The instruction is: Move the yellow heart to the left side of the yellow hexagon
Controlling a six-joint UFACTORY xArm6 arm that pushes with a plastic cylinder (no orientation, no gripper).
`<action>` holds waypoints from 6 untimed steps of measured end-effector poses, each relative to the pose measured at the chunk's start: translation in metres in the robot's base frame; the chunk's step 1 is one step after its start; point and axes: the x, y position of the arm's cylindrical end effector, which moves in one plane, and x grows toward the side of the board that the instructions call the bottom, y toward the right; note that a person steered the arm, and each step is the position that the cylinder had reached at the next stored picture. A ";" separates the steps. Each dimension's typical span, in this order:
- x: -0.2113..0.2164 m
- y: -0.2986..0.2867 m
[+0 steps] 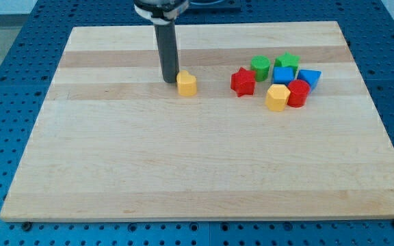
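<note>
A small yellow block (187,84), which looks like the heart, lies on the wooden board left of centre near the view's top. My tip (170,81) stands just to its left, touching or nearly touching it. The yellow hexagon (277,97) lies further to the view's right, at the lower left edge of a cluster of blocks, touching a red round block (298,93). A wide gap of bare board separates the two yellow blocks.
The cluster at the view's upper right holds a red star (243,81), a green round block (260,67), a green star (287,62), a blue cube (284,75) and a blue triangular block (310,78). The red star lies between the two yellow blocks.
</note>
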 end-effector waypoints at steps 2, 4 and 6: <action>0.050 0.072; 0.072 0.070; 0.080 0.115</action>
